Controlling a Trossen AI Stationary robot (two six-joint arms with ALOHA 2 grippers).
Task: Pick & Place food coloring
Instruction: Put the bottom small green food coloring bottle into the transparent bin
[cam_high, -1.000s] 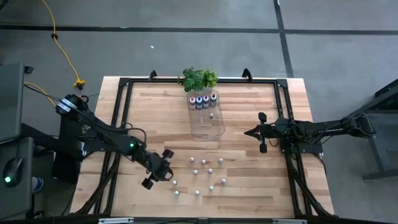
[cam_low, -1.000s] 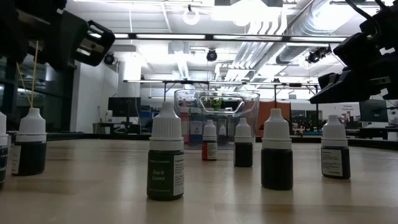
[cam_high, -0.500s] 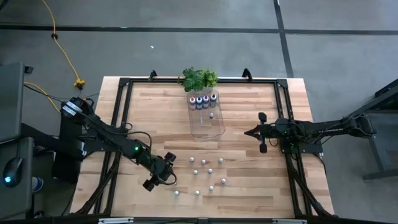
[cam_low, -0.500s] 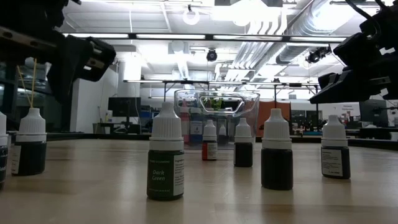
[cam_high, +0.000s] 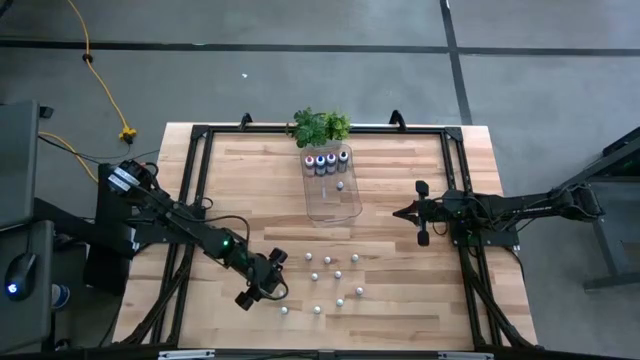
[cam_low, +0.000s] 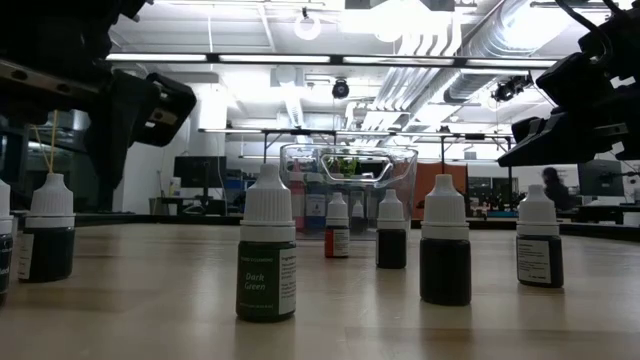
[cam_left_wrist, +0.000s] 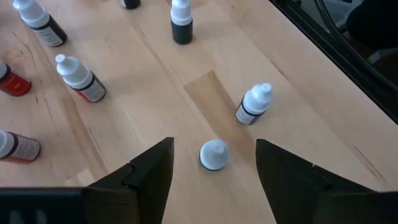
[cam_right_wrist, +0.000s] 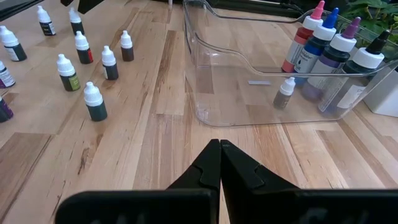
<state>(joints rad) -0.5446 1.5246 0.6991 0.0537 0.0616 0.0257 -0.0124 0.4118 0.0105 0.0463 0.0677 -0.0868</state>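
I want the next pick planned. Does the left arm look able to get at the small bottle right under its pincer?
Probably yes: the left pincer is open astride the white-capped bottle, and its nearest neighbour stands apart.

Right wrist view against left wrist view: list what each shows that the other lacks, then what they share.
Only the right wrist view shows the clear tray, holding four taller bottles and one small bottle, with green leaves behind, and the right gripper with fingers shut.

Only the left wrist view shows the left gripper, fingers open, straddling one upright white-capped bottle, with another bottle beside it.

Both show small white-capped bottles on the wooden table.
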